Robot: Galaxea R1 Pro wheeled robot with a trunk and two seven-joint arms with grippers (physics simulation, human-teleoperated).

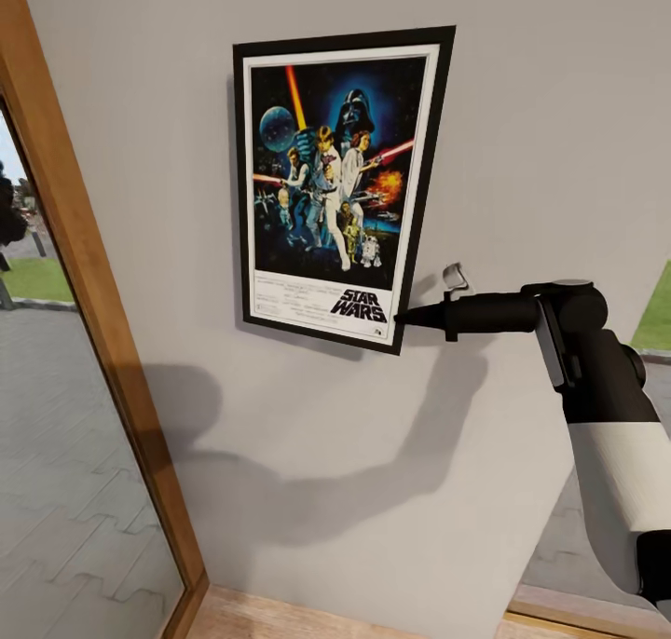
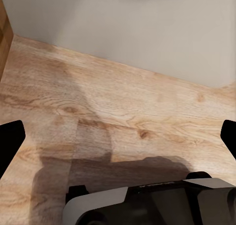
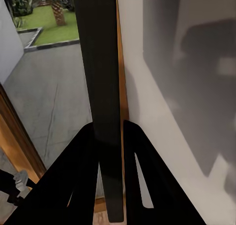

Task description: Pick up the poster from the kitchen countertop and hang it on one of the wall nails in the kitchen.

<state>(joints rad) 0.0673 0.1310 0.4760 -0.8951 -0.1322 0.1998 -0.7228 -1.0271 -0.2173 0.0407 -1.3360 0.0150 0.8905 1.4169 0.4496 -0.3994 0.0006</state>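
Right tool (image 1: 403, 319) pinches the lower right corner of the poster (image 1: 335, 183); seen from the right wrist, its two black fingers (image 3: 81, 171) close on either side of the thin dark frame edge (image 3: 101, 87), so it is holding the poster by its rim. The black and white right arm (image 1: 596, 415) reaches in from the near right, its forearm rising steeply. The left tool (image 2: 118, 136) hangs low over the pale wood floor (image 2: 123, 102), its fingertips wide apart at the picture's edges and nothing between them.

Farther off, the poster sits high against the plain grey wall (image 1: 540, 108), slightly skewed, its right side leaning in toward the bottom. A small pale hook-like fitting (image 1: 455, 278) shows on the right tool just right of the held corner; what it is I cannot tell. No nail can be made out, so any nail in use would be behind the frame. A wooden window frame (image 1: 93, 294) runs down the left.

By my reading this is the hanging step, close to its end. The next move calls for settling the frame so it catches, then easing the fingers apart and drawing straight back without dragging the corner. Should the poster not be caught, letting go would drop it.
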